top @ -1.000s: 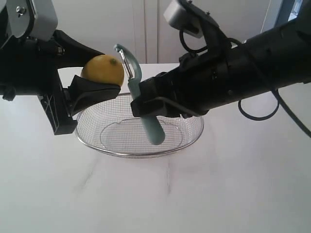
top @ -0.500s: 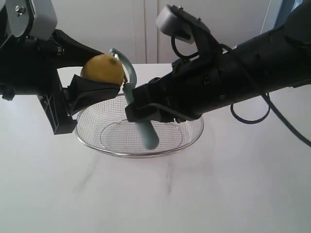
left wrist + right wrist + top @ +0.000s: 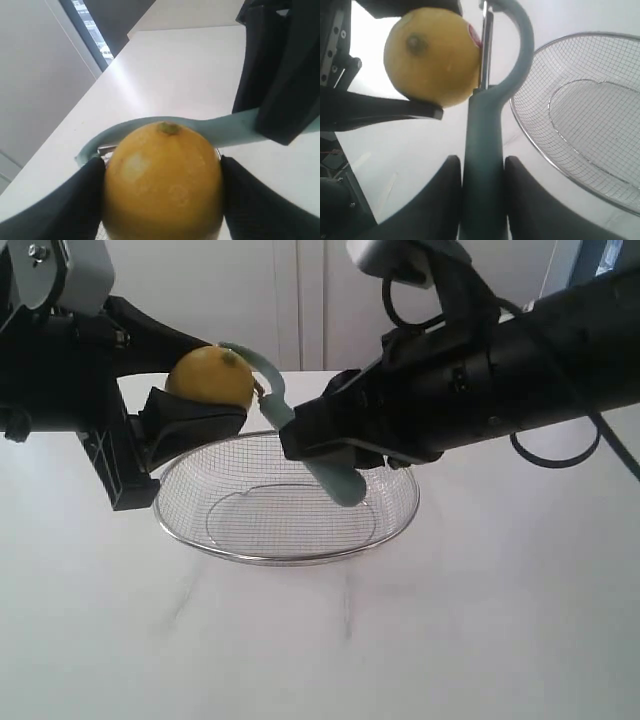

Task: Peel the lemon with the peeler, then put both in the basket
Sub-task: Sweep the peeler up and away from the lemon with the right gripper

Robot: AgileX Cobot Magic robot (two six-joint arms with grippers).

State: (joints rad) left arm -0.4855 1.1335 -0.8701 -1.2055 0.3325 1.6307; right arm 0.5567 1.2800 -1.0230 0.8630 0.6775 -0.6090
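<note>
Now, the left arm is seen reaching in level from the left, and the lemon (image 3: 208, 378) is clamped between the left fingers (image 3: 190, 422), raised above the basket (image 3: 290, 558) at its left edge. The right arm is stretched in from the right, sloping downward. The peeler (image 3: 340, 485) is gripped by its handle in the right fingers (image 3: 330, 435), its blade laid against the lemon's side. The basket is set on a white bench (image 3: 460, 630); a pale panelled wall (image 3: 300, 300) is seen behind.
</note>
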